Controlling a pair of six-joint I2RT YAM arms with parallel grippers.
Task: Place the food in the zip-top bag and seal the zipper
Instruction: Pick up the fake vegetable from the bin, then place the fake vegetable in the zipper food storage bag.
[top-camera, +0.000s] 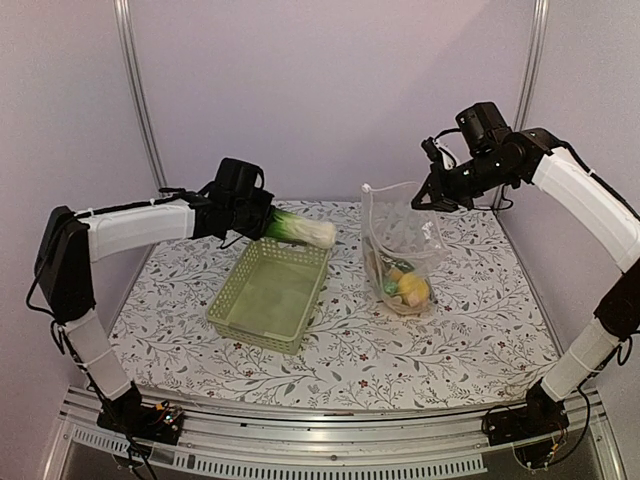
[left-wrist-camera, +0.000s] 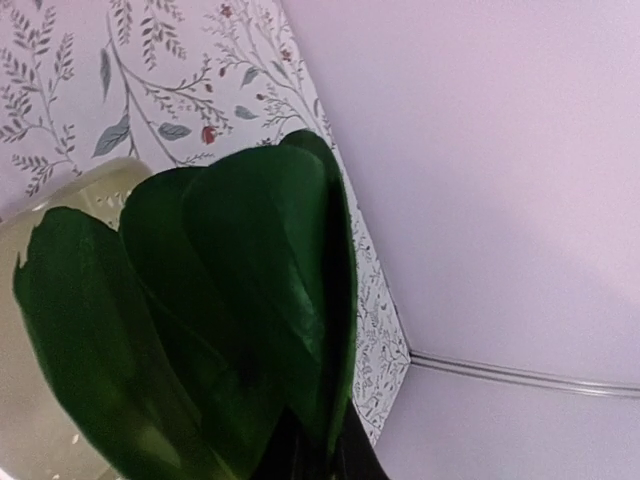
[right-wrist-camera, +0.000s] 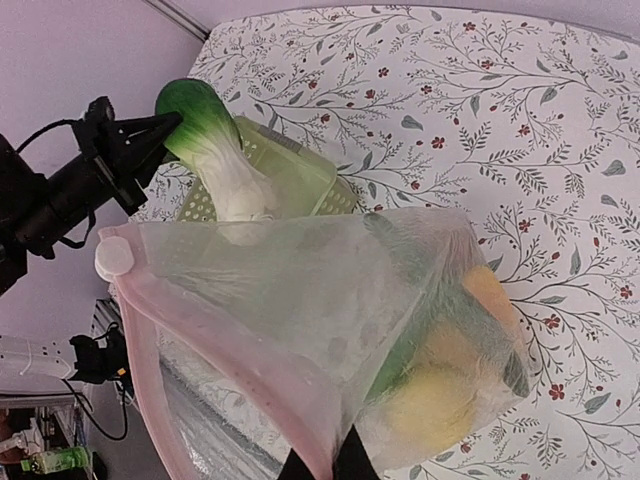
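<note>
grip | left fingers (top-camera: 262, 222) clamp bok choy (top-camera: 303, 230) leaves; right fingers (top-camera: 428, 197) pinch bag (top-camera: 398, 245) rim | risk | I expect the stalk could snag the slack mouth; falls to tabletop (top-camera: 470, 330)

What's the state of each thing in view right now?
bok choy, held aloft above the basket
zip-top bag, held up, mouth open, yellow fruit inside
zipper, unsealed
basket, upright on the table
left gripper, jaws shut on the bok choy
right gripper, jaws shut on the bag's edge

bok choy (top-camera: 300, 229): airborne, horizontal | zip-top bag (top-camera: 400, 240): upright, open, yellow and orange fruits (top-camera: 412, 290) inside | zipper (right-wrist-camera: 215, 355): pinkish, unsealed
</note>
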